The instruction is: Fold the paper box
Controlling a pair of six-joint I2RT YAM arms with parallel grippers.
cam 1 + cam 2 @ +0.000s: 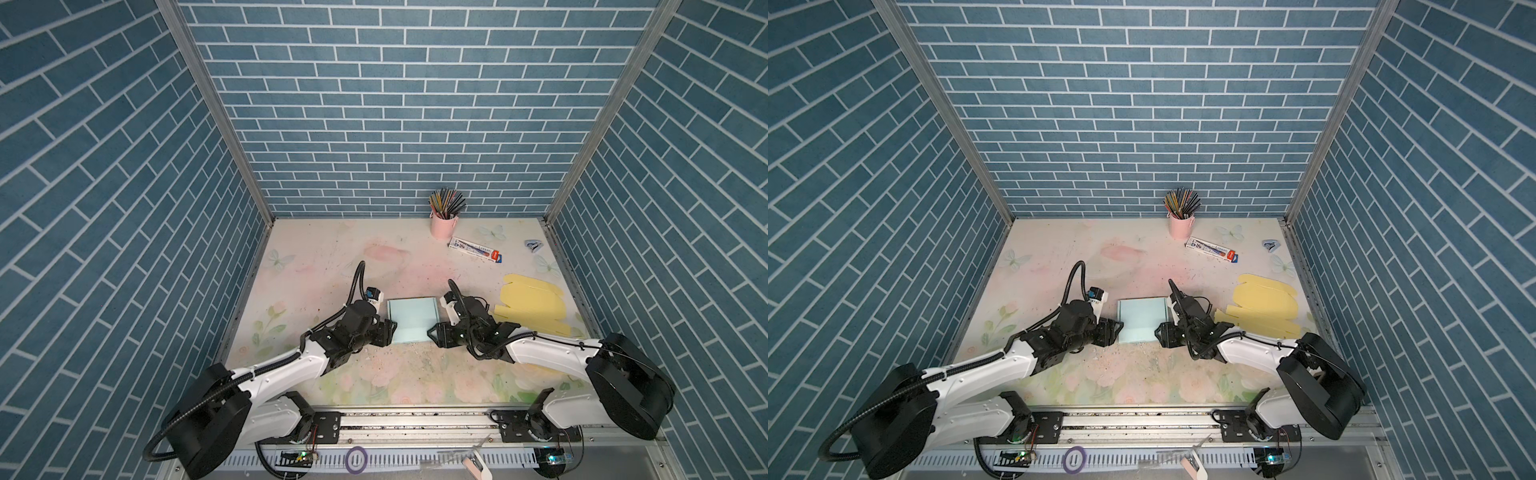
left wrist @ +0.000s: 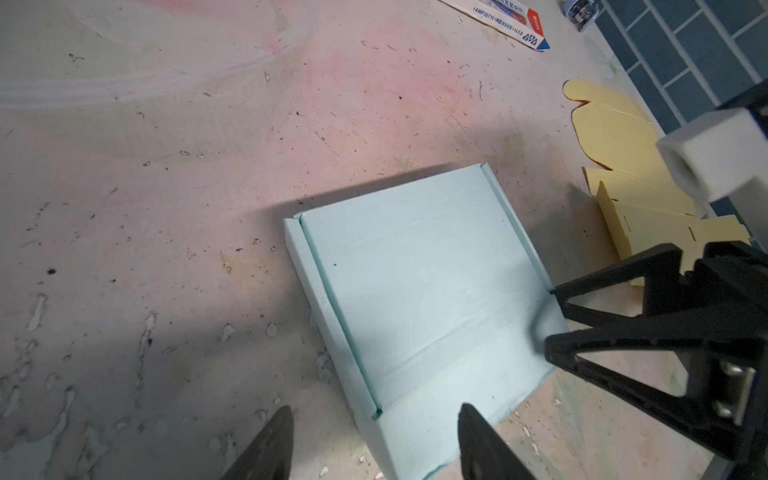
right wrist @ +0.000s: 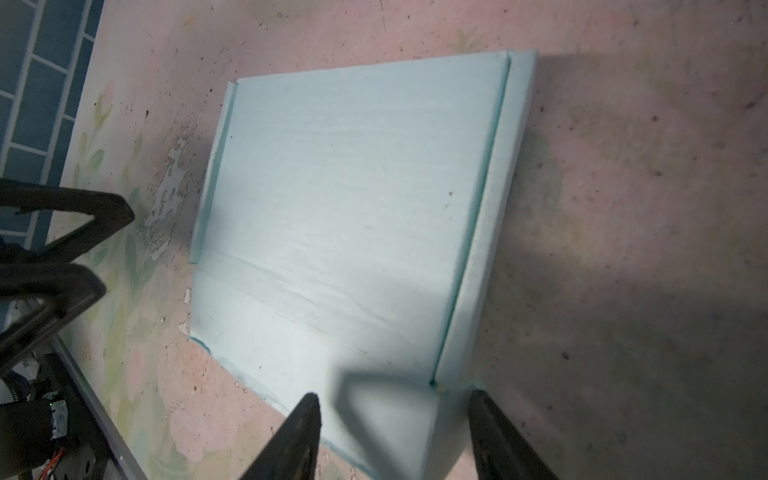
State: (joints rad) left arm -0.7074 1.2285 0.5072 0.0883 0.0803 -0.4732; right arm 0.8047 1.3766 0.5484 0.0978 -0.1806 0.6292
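Little weight in box (image 1: 412,318): thin card, floppy at creases, easily dented; best pinched lightly at side wall or front flap. Left gripper (image 2: 374,411) open, astride near corner. Pale blue, shallow, front flap sloping down, mid-table (image 1: 332,257) between grippers. Right gripper (image 3: 395,395) open, astride other near corner.

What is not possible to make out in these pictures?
- Box, near corners: both top views, covered by left gripper and right gripper.
- Yellow sheet, near edge: both top views, behind right arm.
- Small blue-white object: too small, top views.
- Right fingers: cut off by right wrist view's edge; grip on box unclear.
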